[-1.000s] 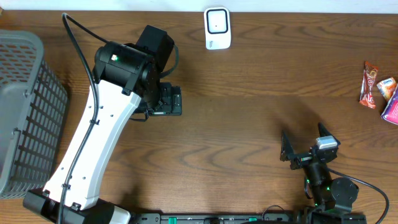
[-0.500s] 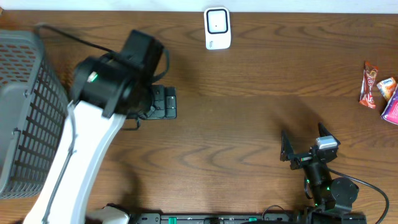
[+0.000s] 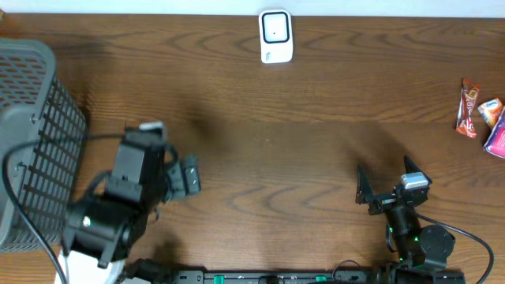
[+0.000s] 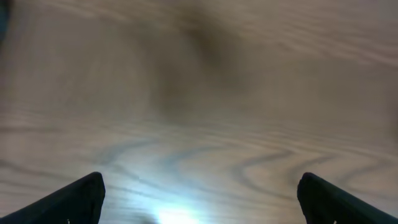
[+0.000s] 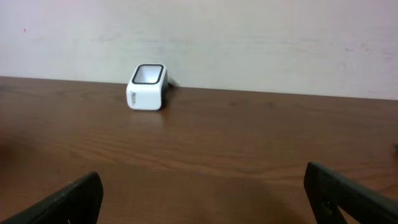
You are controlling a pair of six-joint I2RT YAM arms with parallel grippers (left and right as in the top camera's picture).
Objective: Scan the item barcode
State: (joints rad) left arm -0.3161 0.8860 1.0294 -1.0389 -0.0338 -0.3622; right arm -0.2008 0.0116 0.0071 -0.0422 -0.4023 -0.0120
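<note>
The white barcode scanner [image 3: 276, 35] stands at the far edge of the table, and in the right wrist view the scanner [image 5: 147, 87] sits ahead near the wall. Small packaged items lie at the right edge: a red-brown packet [image 3: 469, 107], a small light one [image 3: 491, 110] and a pink one [image 3: 499, 136]. My left gripper [image 3: 189, 175] is low over bare wood at the near left, open and empty; its view shows only blurred table between the gripper's [image 4: 202, 208] dark fingertips [image 4: 81, 199]. My right gripper [image 3: 387, 180] rests at the near right, open and empty [image 5: 205, 208].
A grey wire basket [image 3: 31, 142] fills the left edge of the table, close beside the left arm. The wall runs just behind the scanner.
The left arm has swung back from the middle-far part of the table toward the near left, next to the basket. The right arm has not moved.
</note>
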